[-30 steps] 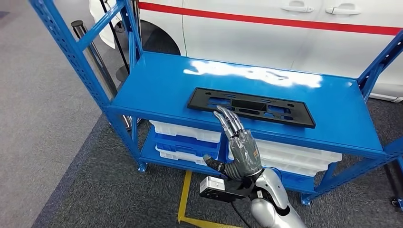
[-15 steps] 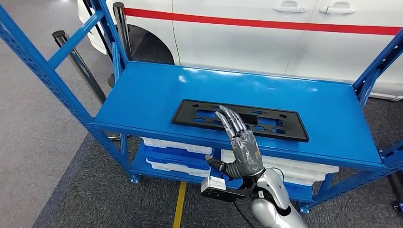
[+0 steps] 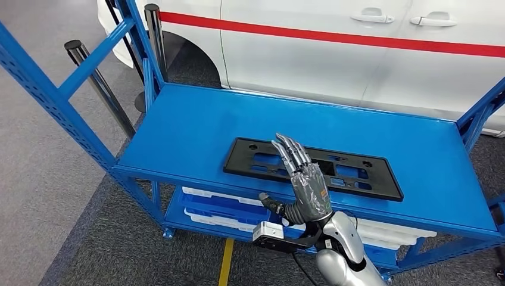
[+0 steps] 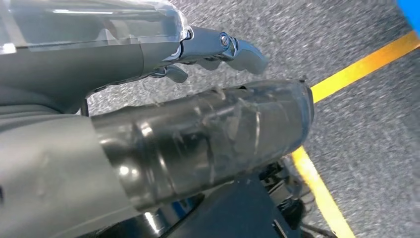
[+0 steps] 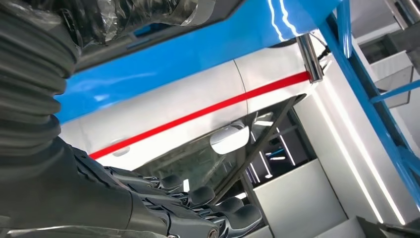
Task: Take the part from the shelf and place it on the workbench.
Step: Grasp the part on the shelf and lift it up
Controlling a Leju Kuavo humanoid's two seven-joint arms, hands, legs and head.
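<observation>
Biggest thing in shot is the white car [image 3: 357,59] with its red stripe, parked right behind a blue shelf [image 3: 196,119] whose top deck carries the prize: the part [image 3: 369,179], a long, flat black plastic frame with cut-out slots, lying flat toward the front edge of that deck. White trays [image 3: 220,199] sit on the lower level. Now, how will that part handle? By the look of it, light, thin and fairly stiff, though long enough to flex or swing if lifted from one end, and its smooth plastic on glossy paint could skid rather than rise. The best hold, I'd judge, is along the near long edge close to the middle, thumb going under at the shelf lip and the fingers on top, or hooking through one of the slots. And here's the right hand [image 3: 306,187], raised over the shelf's front edge, fingers [image 3: 290,152] stretched out straight and together above the part's middle, thumb swung wide below the shelf edge: released, grasping nothing, and whether the fingertips actually touch the plastic I cannot tell. The left hand [image 4: 148,114] hangs over the grey floor with its yellow line [image 4: 317,183], fingers loosely curled, holding nothing.
</observation>
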